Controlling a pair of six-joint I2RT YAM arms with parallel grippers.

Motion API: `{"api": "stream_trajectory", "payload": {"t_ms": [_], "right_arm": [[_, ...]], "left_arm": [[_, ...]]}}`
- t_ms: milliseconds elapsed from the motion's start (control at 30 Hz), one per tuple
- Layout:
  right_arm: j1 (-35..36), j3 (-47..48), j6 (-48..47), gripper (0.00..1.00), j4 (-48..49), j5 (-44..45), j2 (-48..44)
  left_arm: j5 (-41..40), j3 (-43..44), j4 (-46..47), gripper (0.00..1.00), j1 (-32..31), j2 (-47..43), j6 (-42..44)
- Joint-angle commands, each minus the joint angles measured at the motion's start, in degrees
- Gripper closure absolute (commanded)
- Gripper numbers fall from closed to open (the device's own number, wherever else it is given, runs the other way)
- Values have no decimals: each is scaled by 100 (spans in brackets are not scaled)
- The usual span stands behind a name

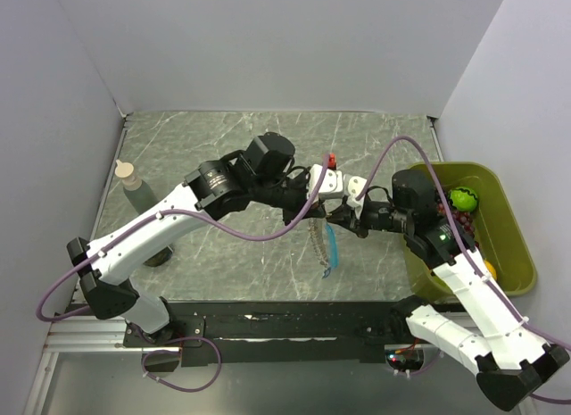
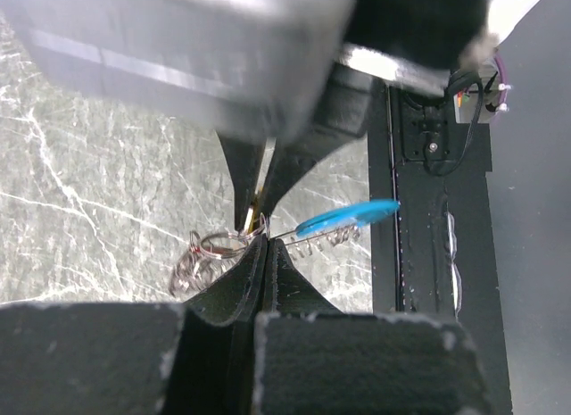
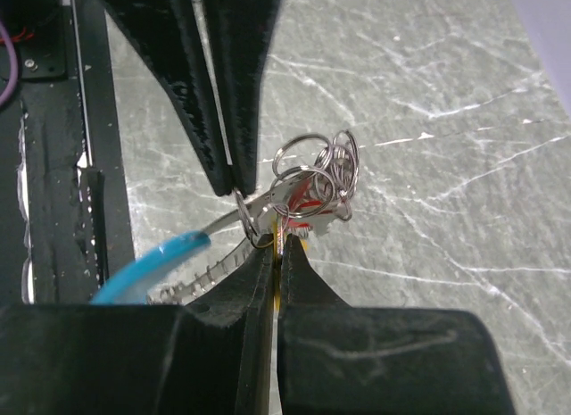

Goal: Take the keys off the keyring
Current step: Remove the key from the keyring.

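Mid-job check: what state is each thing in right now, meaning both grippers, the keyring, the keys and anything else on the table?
left gripper, shut on the keyring.
right gripper, shut on a yellow key.
keyring, pinched in the left gripper, bunched up.
light-blue strip, hanging from the keyring, not removed.
red key, on the keyring, not removed.
bottle, upright.
green bin, holding toy fruit.

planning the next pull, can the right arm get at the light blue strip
Probably not as is: the right fingers are shut on a yellow key, though the strip hangs unobstructed beside them.
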Motion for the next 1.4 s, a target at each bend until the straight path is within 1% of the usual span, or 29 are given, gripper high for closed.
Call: {"api": "stream_trajectory", "payload": {"t_ms": [0, 300, 467, 1000, 1367], "right_arm": [[75, -83, 89, 100, 282, 322, -15], [101, -170, 204, 100, 423, 419, -129], [145, -302, 327, 100, 598, 621, -164], [286, -197, 459, 100, 757, 542, 20], [233, -337, 757, 100, 1126, 1253, 117]], "left_arm": [[81, 323, 366, 99, 4, -6, -149], [28, 366, 384, 99, -5, 64, -193], [37, 428, 366, 99, 3, 117, -219], [168, 560, 278, 99, -5, 223, -193], [212, 534, 278, 99, -5, 135, -184]]}}
